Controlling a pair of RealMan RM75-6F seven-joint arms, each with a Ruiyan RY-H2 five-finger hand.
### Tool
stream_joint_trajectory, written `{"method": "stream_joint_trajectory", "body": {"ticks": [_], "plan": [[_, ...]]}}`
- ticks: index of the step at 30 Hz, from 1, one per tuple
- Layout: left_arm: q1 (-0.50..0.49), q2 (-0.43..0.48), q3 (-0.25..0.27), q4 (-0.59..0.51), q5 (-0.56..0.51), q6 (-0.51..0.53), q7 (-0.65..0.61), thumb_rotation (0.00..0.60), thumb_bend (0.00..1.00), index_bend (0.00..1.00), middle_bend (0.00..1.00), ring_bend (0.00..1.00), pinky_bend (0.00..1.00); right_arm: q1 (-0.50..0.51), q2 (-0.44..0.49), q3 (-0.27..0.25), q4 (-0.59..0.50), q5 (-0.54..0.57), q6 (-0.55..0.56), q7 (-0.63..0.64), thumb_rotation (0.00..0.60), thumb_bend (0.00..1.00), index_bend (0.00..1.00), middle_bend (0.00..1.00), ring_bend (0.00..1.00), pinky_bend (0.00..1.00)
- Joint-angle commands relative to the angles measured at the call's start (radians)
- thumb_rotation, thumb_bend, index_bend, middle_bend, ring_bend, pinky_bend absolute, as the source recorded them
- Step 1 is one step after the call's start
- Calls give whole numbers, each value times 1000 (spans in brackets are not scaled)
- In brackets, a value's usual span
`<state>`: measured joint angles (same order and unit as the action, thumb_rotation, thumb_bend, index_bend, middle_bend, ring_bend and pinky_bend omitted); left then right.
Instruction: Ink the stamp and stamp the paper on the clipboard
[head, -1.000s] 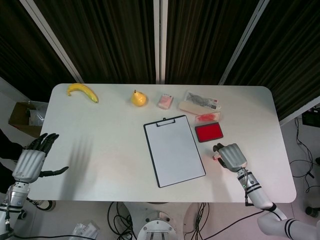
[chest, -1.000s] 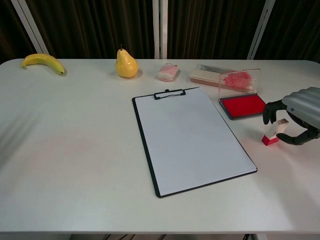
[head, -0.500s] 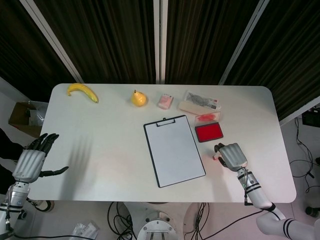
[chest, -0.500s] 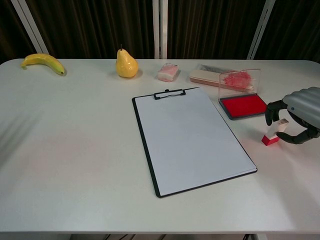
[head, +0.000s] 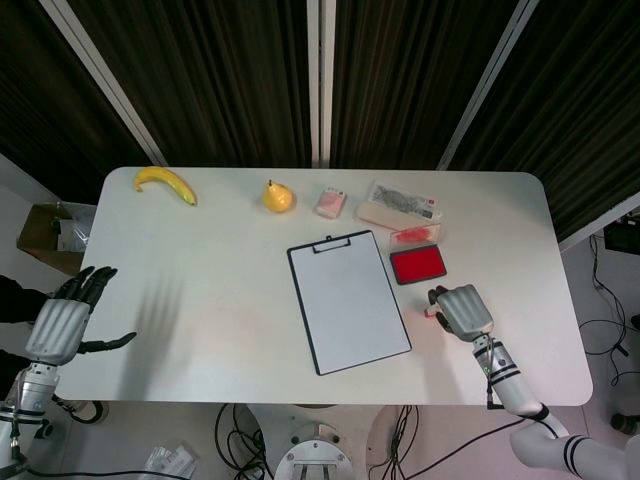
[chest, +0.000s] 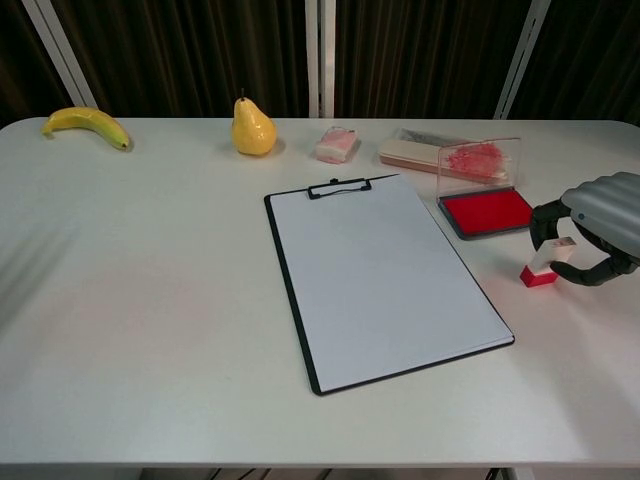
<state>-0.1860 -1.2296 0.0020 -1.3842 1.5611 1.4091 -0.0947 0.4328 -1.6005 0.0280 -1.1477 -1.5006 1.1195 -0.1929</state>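
Note:
The stamp (chest: 541, 267), a small white block with a red base, leans tilted on the table right of the clipboard (chest: 380, 275). My right hand (chest: 598, 222) curls over it, and a finger and the thumb hold its white top. From above, only a bit of the stamp (head: 429, 312) peeks out at the left of the right hand (head: 462, 312). The open ink pad (chest: 487, 210) shows its red surface just beyond, its clear lid upright. Blank white paper lies on the clipboard (head: 348, 298). My left hand (head: 65, 322) hangs open past the table's left edge.
A banana (chest: 85, 124), a pear (chest: 253, 127), a small pink packet (chest: 336, 145) and a flat clear box (chest: 420, 150) line the far side of the table (chest: 150, 300). A cardboard box (head: 52, 236) sits on the floor at the left.
The right hand has closed a little tighter on the stamp, whose base has shifted slightly. The left hand has not moved.

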Motion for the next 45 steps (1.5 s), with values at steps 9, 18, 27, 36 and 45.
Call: {"method": "stream_joint_trajectory", "body": {"ticks": [9,18,27,36,45], "plan": [[-3,0,-2,0,-3,-4,-2,211,46,85,99,75,183,3,13,5,-7,-1,12,10,600,346,560,521,755,975],[-3,-2,1,6,-3,-9,-7,211,46,85,98,75,182,51,82,74,-56,47,-28,37,600,354,574,530,755,975],[-4,-3,2,3,-6,-12,-9,210,46,85,99,75,183,203,129,170,-50,210,-289,-13,600,406,578,539,755,975],[-3,-7,0,11,-8,-11,-12,211,47,72,99,75,183,273,60,177,37,290,-372,-47,600,407,582,552,755,975],[-2,-12,-1,24,-11,-10,-27,211,47,72,99,75,183,287,20,157,89,296,-369,-40,600,408,583,551,755,975]]}}
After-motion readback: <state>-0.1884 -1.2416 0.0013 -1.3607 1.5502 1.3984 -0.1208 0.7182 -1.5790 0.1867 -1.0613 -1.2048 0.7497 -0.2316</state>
